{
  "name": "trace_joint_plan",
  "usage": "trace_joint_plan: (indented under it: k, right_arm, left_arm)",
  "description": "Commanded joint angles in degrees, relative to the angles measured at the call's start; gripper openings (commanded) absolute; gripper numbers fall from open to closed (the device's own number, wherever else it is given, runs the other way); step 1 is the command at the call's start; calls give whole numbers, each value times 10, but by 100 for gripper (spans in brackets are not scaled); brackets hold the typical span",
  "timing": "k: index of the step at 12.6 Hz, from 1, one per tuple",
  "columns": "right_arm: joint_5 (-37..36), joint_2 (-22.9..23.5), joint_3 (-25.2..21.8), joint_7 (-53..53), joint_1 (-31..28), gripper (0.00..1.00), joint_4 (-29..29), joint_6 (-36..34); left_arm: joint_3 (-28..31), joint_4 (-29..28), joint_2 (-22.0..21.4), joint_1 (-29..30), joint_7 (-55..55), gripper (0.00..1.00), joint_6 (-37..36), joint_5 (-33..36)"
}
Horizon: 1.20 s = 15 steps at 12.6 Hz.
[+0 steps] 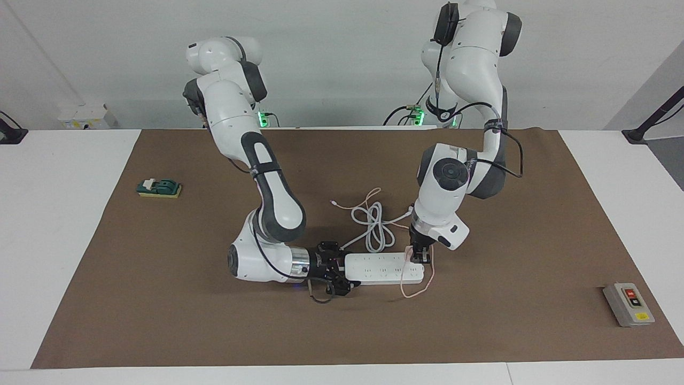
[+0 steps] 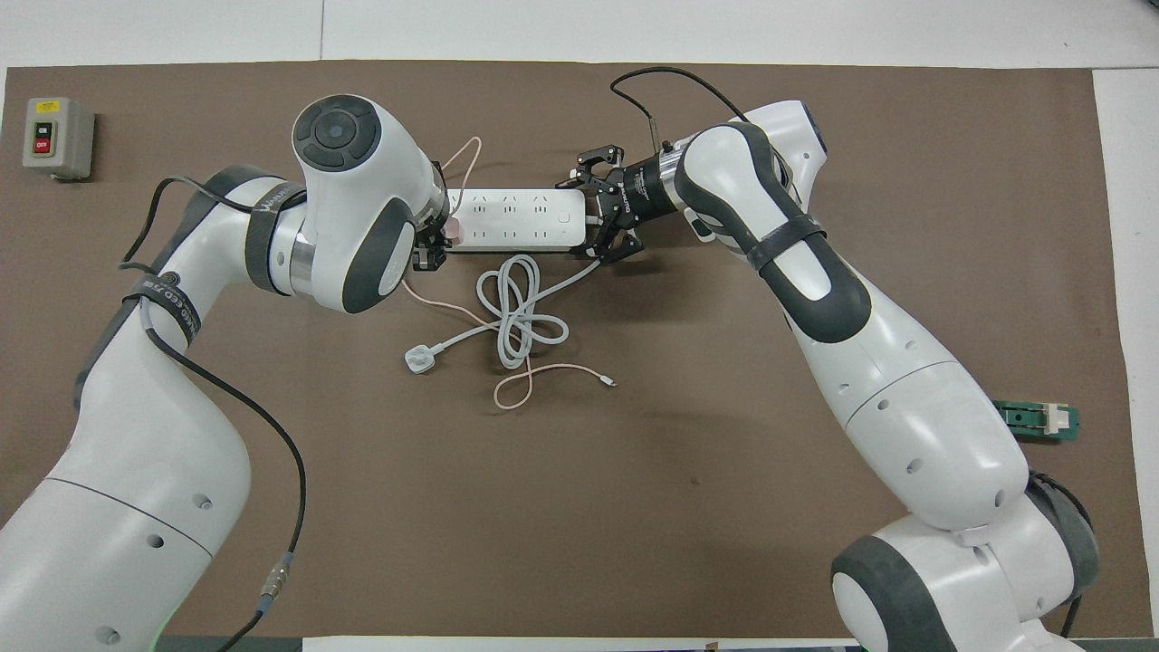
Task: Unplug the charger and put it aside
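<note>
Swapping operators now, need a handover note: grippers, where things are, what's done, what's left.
Left gripper: shut on the charger, which sits plugged into the power strip at the left arm's end.
Right gripper: at the strip's other end, around it; grip unclear.
Pink cable trails over the mat nearer the robots, beside the coiled white cord.
Done: charger gripped, strip braced.
Left: pull charger out, set it aside.

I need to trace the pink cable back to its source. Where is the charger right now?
The charger sits plugged into the power strip at the end toward the left arm, gripped by the left gripper.
</note>
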Motion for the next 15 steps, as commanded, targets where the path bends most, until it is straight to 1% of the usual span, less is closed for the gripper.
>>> trace_joint_plan:
  k: [1, 5, 7, 11, 13, 15]
  right_arm:
    - [-1, 15, 2, -16, 33, 50, -16, 110]
    - [-13, 12, -4, -16, 34, 50, -27, 111]
    - [-17, 11, -4, -16, 34, 50, -29, 112]
    - [-25, 12, -4, -16, 34, 51, -30, 114]
    - [-25, 11, -4, -16, 33, 52, -30, 113]
    - [-24, 11, -4, -15, 33, 53, -30, 113]
  left_arm:
    - [7, -24, -17, -9, -8, 0, 6, 8]
    - [7, 3, -20, -4, -3, 0, -35, 20]
    - [8, 18, -39, 2, 8, 0, -69, 20]
    - [6, 19, -84, 21, 39, 0, -118, 13]
    - [5, 19, -102, 48, 82, 0, -148, 13]
    - [5, 18, -120, 99, 172, 0, -179, -2]
